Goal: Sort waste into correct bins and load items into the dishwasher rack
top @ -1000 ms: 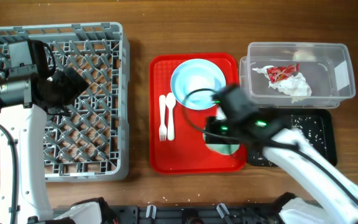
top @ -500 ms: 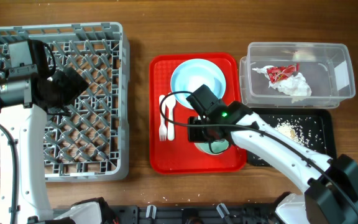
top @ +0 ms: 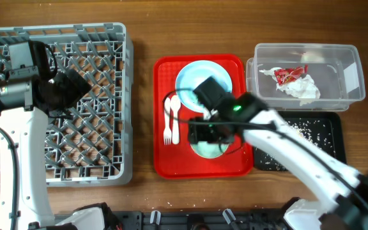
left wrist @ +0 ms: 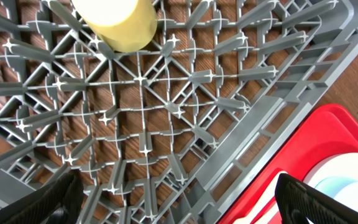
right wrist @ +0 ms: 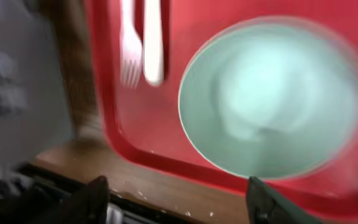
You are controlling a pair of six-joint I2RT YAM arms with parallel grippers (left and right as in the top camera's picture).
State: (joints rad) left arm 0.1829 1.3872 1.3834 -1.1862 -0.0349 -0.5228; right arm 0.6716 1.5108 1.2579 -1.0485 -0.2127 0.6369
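Note:
The pale green bowl point(top: 208, 149) point(right wrist: 272, 99) sits upright on the red tray point(top: 171, 160), with my right gripper point(top: 200, 132) point(right wrist: 182, 202) open just above its far-left side and holding nothing. A white fork point(right wrist: 129, 46) and spoon point(right wrist: 153, 40) lie left of the bowl, and the light-blue plate point(top: 200, 80) is behind it. My left gripper point(left wrist: 179, 211) point(top: 74, 86) hangs open over the grey dishwasher rack point(top: 107, 38). The yellow cup point(left wrist: 117, 22) stands in the rack. The clear tub point(top: 350, 76) holds the napkin point(top: 304, 88) and red wrapper point(top: 289, 75).
The black tray point(top: 334, 144), with rice crumbs point(top: 302, 131) scattered in it, lies in front of the clear tub, right of the red tray. A strip of bare wooden table separates the rack from the red tray. Dark equipment runs along the table's front edge.
My right gripper has opened and let go of the green bowl, which now rests on the red tray. The right arm shifted left. The left arm has not moved.

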